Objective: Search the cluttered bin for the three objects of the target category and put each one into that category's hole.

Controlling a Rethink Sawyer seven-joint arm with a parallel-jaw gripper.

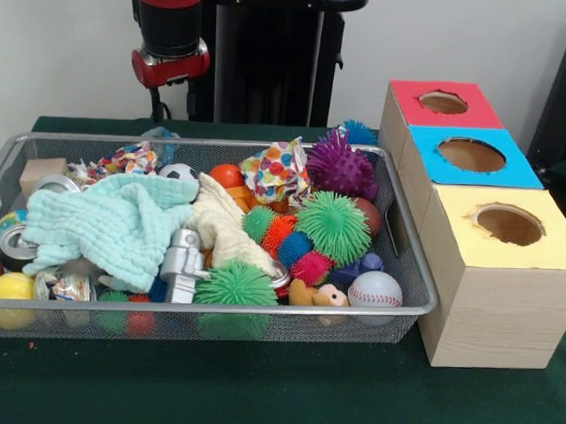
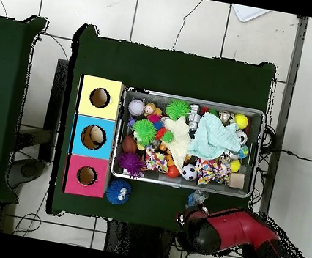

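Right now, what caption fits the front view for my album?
Wire bin full of toys beside red, blue and yellow holes.

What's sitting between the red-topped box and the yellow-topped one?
The blue-topped box, touching both the red-topped box and the yellow-topped box. Both views show the three in a row beside the wire bin.

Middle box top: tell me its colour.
Blue, around a round hole; the middle box top shows best in the front view.

A mint cloth [image 1: 113, 225] is spread beside a cream cloth [image 1: 221, 226]. A baseball [image 1: 374, 289], a yellow ball [image 1: 10, 287] and a purple spiky ball [image 1: 339, 167] are seen nearby.
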